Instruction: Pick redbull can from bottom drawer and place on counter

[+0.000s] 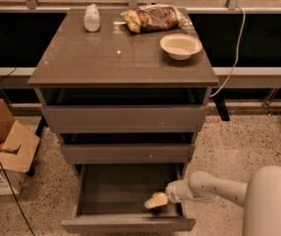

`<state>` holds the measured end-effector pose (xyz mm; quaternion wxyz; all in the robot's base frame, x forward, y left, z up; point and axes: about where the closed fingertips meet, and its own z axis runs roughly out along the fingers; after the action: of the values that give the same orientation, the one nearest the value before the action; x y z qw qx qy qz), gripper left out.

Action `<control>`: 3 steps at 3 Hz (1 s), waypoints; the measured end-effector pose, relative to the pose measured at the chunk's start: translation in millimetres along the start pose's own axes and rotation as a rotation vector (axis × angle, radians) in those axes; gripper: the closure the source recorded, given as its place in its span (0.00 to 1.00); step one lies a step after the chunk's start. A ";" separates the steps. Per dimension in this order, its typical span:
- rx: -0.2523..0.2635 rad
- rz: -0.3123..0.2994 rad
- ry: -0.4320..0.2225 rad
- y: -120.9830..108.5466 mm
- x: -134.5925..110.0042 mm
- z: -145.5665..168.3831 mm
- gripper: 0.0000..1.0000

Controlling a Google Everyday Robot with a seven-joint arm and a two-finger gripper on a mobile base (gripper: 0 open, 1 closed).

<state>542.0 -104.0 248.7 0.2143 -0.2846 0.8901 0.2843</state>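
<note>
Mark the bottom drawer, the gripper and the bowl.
bottom drawer (126, 225), camera view, front panel.
gripper (156, 201), camera view, its pale tip, inside the drawer's front right corner.
bowl (181, 45), camera view, bare inside.

We see the gripper (156, 200), pale and matt, down inside the bottom drawer (116, 191), whose grey-brown inside looks dull and smooth around it. Well above it the counter (121, 63) is glossy and mirrors a light, carrying a crinkled shiny plastic bag (153, 18) and a smooth matt bowl (181, 45). Just beyond the gripper's smooth white arm we note the speckled stone floor (229, 146).
</note>
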 end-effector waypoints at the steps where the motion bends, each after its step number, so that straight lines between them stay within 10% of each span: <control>1: -0.020 0.041 0.002 -12.6 7.1 17.7 0.00; 3: -0.035 0.104 0.023 -20.3 20.3 38.1 0.39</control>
<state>548.0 -101.6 201.5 0.1843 -0.2450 0.9009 0.3072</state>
